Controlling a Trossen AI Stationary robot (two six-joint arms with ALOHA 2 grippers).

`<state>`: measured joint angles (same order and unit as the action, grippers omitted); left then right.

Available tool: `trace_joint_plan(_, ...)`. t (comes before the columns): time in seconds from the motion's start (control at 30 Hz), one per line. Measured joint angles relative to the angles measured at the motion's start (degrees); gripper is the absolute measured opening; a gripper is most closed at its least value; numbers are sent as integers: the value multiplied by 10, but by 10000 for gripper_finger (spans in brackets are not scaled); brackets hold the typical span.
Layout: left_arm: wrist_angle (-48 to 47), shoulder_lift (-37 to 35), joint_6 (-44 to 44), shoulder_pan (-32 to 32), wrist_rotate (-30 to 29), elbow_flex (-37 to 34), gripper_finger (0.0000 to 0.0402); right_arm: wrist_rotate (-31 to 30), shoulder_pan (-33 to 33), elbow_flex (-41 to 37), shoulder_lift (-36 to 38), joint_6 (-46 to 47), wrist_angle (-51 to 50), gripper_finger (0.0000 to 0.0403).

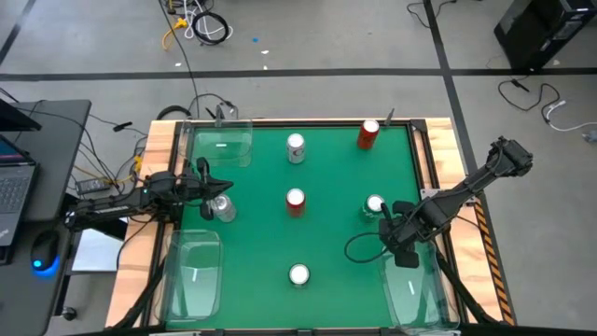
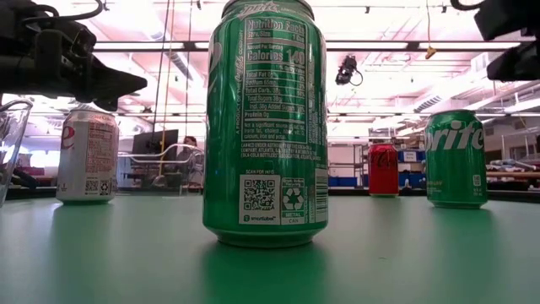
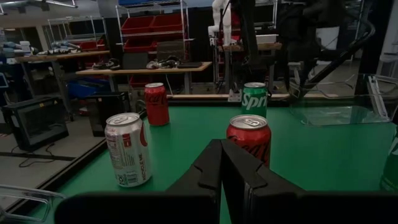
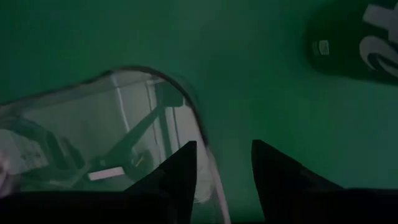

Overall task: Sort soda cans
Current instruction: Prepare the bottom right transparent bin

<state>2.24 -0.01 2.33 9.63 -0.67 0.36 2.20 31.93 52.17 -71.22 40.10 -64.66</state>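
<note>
- High view: six soda cans stand upright on the green desk (image 1: 326,233). The left gripper (image 1: 220,187), clenched and empty, hovers beside the silver can (image 1: 222,207). The right gripper (image 1: 408,254) sits near a green can (image 1: 374,206), above a clear bin (image 1: 415,297).
- Low view: another green can (image 2: 267,122) stands upright in front, blocking the middle.
- Left wrist view: a red can (image 3: 249,137) stands ahead of the shut fingers (image 3: 211,171).
- Right wrist view: the fingers (image 4: 180,171) are parted, empty, over the bin's rim.

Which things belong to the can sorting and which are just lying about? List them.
Job: red cans, green cans, silver cans, probably clear bins.
Lying about: laptop, mouse, floor cables.
</note>
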Motion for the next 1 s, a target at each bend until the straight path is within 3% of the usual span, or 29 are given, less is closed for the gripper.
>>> trace_joint_plan(0.23,0,0,0,0,0,0,14,5,-17,-16,0,-10,-11,70)
trace_joint_plan(0.5,0,0,0,0,0,0,14,-34,-33,-16,14,-10,-74,6)
trace_joint_plan(0.6,0,0,0,0,0,0,14,-43,-37,-16,23,-6,-79,9)
trace_joint_plan(1.0,0,0,4,0,-2,0,14,-43,-36,-16,30,-61,-61,87)
